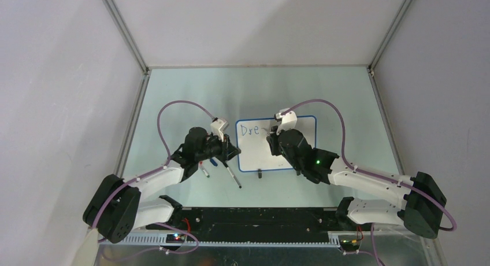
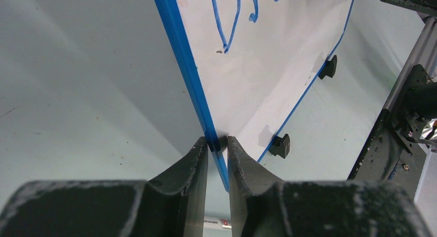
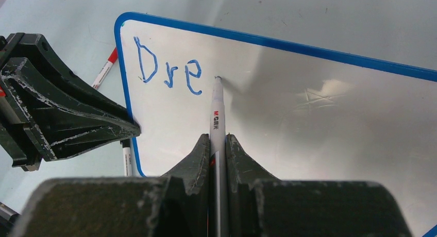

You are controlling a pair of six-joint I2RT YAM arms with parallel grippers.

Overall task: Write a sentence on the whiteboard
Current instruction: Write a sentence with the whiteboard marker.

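Nearest the lens in the right wrist view, the right end effector (image 3: 218, 139) is closed narrowly on a white marker (image 3: 217, 105), gripped along its barrel with the tip pointing away. A red "M&G" mark, followed by small characters too fine to read, is printed on the barrel. The tip appears to rest on the whiteboard (image 3: 319, 123), just to the right of the last written letter.

Of the sentence (image 3: 167, 69), only "Dre" is written so far, in thin blue strokes near the board's far left corner. The line is laid along the board's long axis, so the next strokes are judged to fall to the right of the tip, over bare white surface.

In the left wrist view, the left end effector (image 2: 217, 141) is pinched on the blue rim (image 2: 185, 67) at the board's left short edge, apparently to steady it. Two black clip feet (image 2: 281, 145) are seen on the near long edge.

The right arm is the nearer to the writing line; the left is kept at the edge. Two spare pens (image 1: 233, 176) lie on the worktop (image 1: 190, 92), near the left arm.
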